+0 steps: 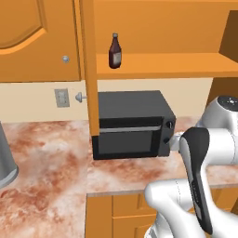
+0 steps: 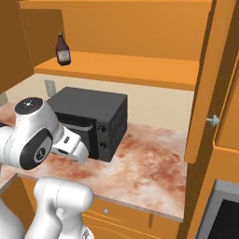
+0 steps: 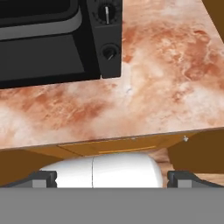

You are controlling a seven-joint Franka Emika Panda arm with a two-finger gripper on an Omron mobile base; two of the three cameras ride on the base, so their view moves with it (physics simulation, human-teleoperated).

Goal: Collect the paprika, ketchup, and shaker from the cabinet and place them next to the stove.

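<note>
ketchup (image 1: pixel 115 50) upright on cabinet (image 1: pixel 162 65) shelf, above microwave (image 1: pixel 132 123), near left end | claw (image 3: pixel 112 177) spread wide, empty, low before microwave | risk: rising arm clips microwave or shelf edge, topples bottle

Ketchup (image 1: pixel 115 51) upright on open cabinet (image 1: pixel 153 65) shelf, microwave (image 1: pixel 132 123) below on counter (image 1: pixel 51 162).

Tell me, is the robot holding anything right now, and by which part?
Nothing is held: the end effector is open above the counter edge.
</note>
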